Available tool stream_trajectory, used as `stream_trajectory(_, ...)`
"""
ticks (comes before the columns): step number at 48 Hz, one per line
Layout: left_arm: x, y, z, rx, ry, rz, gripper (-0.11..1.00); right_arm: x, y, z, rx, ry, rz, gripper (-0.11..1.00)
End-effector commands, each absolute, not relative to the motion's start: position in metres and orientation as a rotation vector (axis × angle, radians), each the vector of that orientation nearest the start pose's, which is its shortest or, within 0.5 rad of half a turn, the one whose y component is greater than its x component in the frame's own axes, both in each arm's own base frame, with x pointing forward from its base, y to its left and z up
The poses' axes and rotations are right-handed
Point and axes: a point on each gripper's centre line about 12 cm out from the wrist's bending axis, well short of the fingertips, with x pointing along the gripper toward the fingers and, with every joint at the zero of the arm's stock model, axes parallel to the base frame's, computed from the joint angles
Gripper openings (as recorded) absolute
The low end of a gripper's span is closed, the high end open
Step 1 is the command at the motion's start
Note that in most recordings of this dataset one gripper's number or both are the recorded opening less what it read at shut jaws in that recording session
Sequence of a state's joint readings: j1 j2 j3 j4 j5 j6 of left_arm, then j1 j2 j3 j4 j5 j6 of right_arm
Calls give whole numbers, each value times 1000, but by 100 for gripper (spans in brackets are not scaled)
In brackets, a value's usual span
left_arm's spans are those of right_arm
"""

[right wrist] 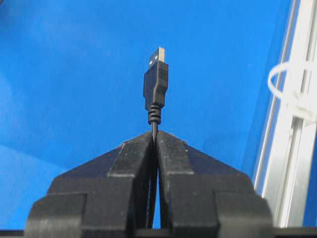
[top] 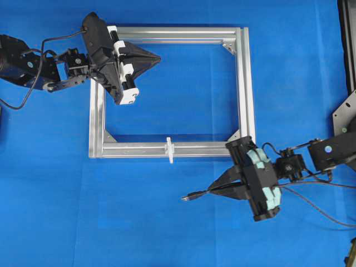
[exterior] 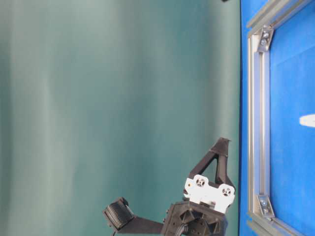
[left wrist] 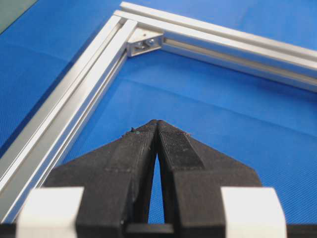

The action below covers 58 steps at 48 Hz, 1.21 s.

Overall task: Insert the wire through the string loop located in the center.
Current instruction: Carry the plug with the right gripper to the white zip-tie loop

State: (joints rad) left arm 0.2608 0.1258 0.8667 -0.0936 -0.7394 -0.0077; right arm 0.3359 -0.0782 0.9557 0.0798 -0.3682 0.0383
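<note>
My right claw (top: 218, 190) is clamped on the long thin black wire (right wrist: 155, 91), its pads pinched just behind the moulded plug so that the dark body and silver metal tip stick straight out ahead of me; in the overhead view the plug (top: 192, 196) hangs over the bare blue cloth of the desk (top: 167, 233), outside the near rail of the square silver aluminium frame (top: 243, 83), and the rest of the wire trails back past my right arm toward the right edge. The tiny white translucent string loop (top: 169, 150) stands on the middle of that near rail, between the two lower corner brackets, and from my right wrist it shows as a pale ring (right wrist: 290, 82) off to the right of the plug, well apart from it. So I judge I am in the approach: the wire is gripped and carried, the threading not yet begun. The next move calls for turning the plug tip toward the loop, lining it up with the ring's opening and level with it, then pushing through slowly; the opening looks small beside the plug, so a slight miss would likely bend the loop aside. My left claw (left wrist: 157, 124) is pressed shut on nothing, poised above the cloth inside the frame near its far left corner. There are no containers here; the frame encloses only bare cloth.
</note>
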Motion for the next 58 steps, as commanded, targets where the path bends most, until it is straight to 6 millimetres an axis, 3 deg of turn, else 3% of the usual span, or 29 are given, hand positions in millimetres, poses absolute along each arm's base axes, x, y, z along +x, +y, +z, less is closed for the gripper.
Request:
stream_trajectory(1, 363, 102, 149, -96, 202, 324, 0, 312, 106, 151, 28, 492, 272, -2)
stream_trajectory(20, 363, 100, 149, -95, 202, 317, 0, 307, 102, 151, 27, 489, 268, -2)
stream_trajectory(44, 364, 95, 149, -95, 201, 305, 0, 320, 41, 150, 72, 484, 79, -2)
stream_trajectory(58, 365, 95, 150, -93, 199, 303, 0, 321, 31, 150, 80, 482, 47, -2)
